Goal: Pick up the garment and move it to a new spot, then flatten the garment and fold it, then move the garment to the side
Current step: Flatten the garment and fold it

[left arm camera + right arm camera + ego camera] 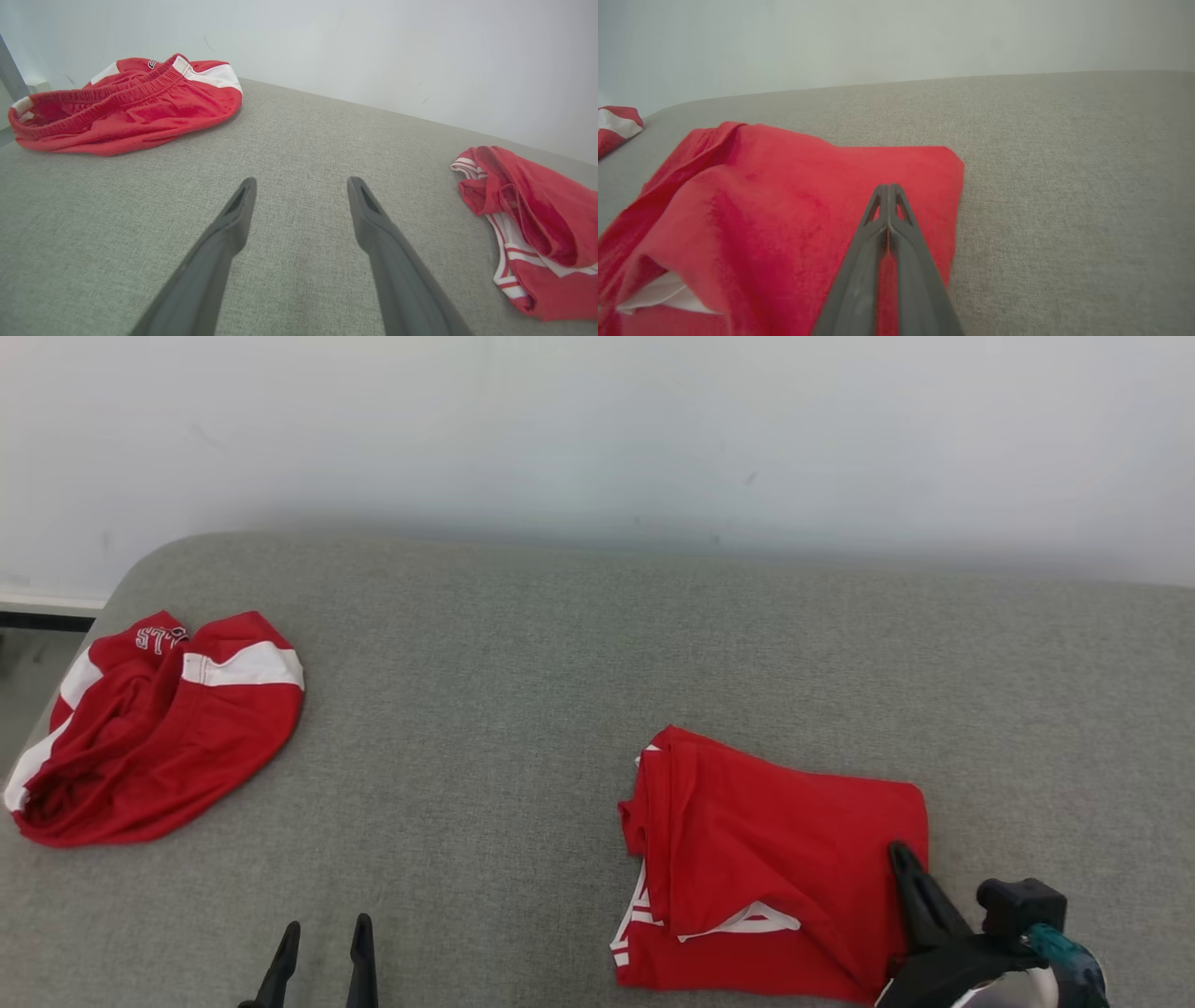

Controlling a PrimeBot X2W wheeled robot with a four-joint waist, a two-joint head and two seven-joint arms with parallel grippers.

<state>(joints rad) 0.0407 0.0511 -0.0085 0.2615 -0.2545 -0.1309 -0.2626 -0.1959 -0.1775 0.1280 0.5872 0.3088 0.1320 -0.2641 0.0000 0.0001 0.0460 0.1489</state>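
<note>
Folded red jersey garment with white trim [775, 859] [537, 233] [784, 210] is lying on the grey woven-fabric cushion [560, 644], toward the right and close to the near edge. Right end effector [906, 859] [888, 189] is reaching in from the near-right corner with its two dark fingers pressed together. The tips are lying over the garment's right part, just inside its right edge; cannot tell if any cloth is being pinched. Left end effector [322, 943] [301, 184] is hovering at the near edge, left of centre, fingers spread, holding nothing, well apart from the garment. Crumpled red shorts with white panels [159, 728] [126, 107] [616, 126] are sitting at the far-left corner.
</note>
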